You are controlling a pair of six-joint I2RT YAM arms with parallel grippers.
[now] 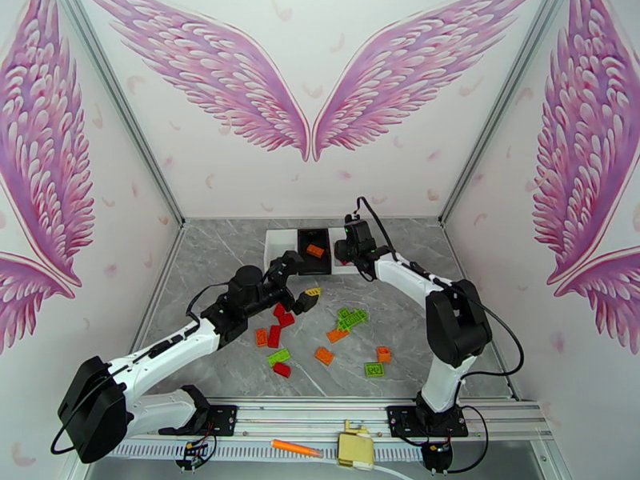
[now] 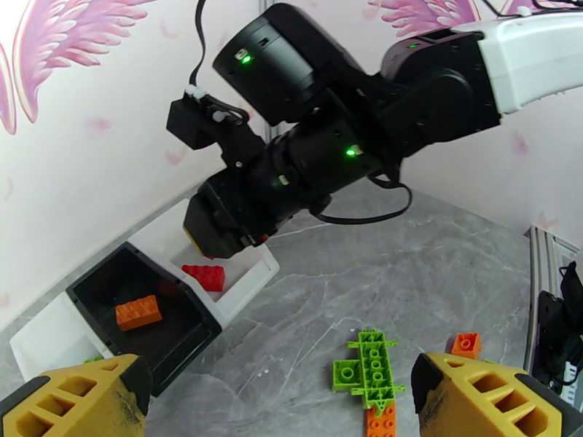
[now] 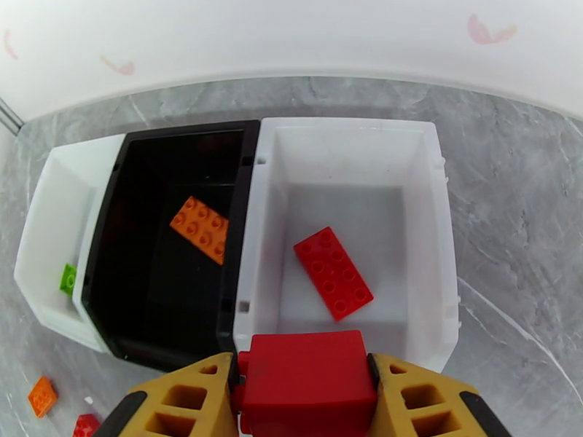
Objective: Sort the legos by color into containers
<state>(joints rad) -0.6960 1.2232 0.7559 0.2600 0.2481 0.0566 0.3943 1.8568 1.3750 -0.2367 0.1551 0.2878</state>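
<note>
Red brick point(image 3: 302, 395) clamped in right gripper point(image 3: 302, 364) above right bin point(image 3: 437, 213) | left gripper point(image 2: 280, 373) spread, empty | three legos point(image 3: 334, 273) binned, one per colour | most loose on table point(image 1: 208, 258) | early stage

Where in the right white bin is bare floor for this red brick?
Bare: between the lying red brick and the right white bin's far wall, and its side by the black bin. Crowded: near middle, just ahead of the right pincer's held red brick.
</note>
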